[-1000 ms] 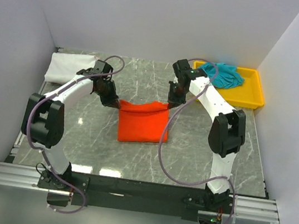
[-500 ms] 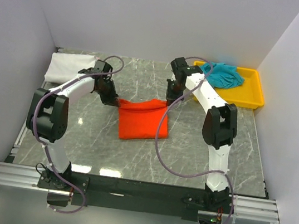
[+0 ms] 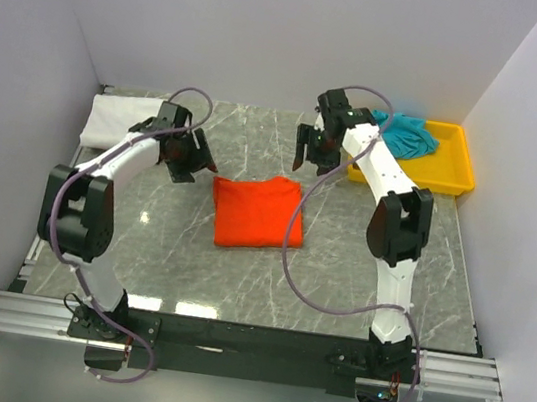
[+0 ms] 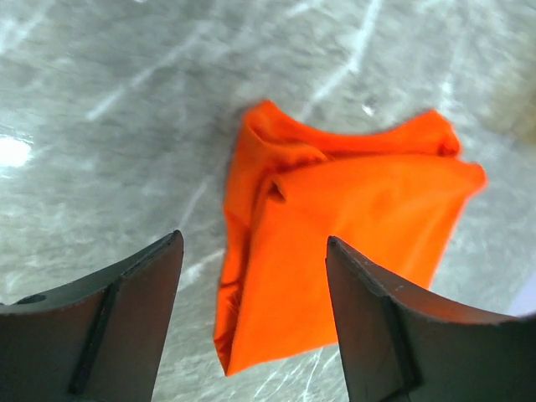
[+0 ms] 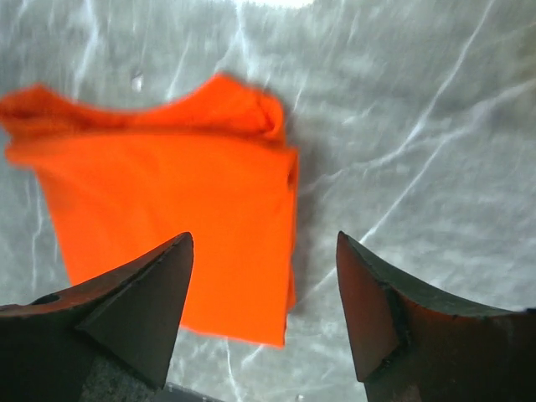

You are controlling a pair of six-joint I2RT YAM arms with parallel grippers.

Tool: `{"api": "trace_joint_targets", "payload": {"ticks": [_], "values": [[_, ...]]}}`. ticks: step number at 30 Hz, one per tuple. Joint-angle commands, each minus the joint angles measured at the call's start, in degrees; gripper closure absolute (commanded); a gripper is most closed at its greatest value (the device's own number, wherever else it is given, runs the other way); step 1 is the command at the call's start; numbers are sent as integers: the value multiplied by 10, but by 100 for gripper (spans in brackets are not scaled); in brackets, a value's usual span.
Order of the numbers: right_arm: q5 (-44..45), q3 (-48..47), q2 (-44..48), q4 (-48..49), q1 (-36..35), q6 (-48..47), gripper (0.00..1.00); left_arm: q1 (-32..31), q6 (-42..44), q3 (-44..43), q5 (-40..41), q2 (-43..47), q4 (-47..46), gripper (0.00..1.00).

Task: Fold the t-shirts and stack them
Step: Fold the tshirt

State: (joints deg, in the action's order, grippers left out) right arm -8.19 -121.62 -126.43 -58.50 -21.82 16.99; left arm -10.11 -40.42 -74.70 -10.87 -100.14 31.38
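Your left pincer (image 3: 192, 157) and right pincer (image 3: 306, 152) have let go of the orange-red t-shirt (image 3: 255, 211), leaving it folded midway between the tabletop's (image 3: 361, 255) side edges. Both gape apart, lifted clear so the fold lies undisturbed.

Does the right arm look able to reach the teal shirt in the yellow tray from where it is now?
Probably yes. The right gripper is open and empty above the table, and the teal shirt lies uncovered in the yellow tray, close beside that arm, with nothing on top of it.
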Motion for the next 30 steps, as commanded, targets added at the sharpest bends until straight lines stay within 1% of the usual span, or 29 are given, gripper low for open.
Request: {"api": "trace_joint_targets", "payload": {"ticks": [1, 2, 6, 8, 12, 16, 22, 26, 30], "values": [[-44, 79, 97, 32, -2, -13, 26, -3, 19, 55, -56, 54, -66, 26], [-51, 99, 97, 38, -3, -13, 27, -4, 19, 70, -68, 60, -78, 25], [-78, 196, 155, 62, -20, -10, 28, -5, 25, 153, -121, 89, -142, 23], [-92, 220, 173, 73, -32, -6, 28, -5, 27, 176, -141, 98, -163, 22], [-137, 280, 181, 102, -52, 8, 28, -8, 25, 237, -177, 100, -218, 21], [-154, 308, 166, 120, -65, 20, 29, -8, 13, 276, -217, 84, -288, 20], [-149, 321, 127, 119, -69, 10, 29, -10, 1, 305, -216, 72, -344, 19], [-151, 327, 123, 122, -71, 11, 30, -10, -10, 329, -215, 47, -408, 19], [-152, 329, 127, 122, -75, 14, 30, -10, -18, 344, -191, 20, -440, 19]]}}
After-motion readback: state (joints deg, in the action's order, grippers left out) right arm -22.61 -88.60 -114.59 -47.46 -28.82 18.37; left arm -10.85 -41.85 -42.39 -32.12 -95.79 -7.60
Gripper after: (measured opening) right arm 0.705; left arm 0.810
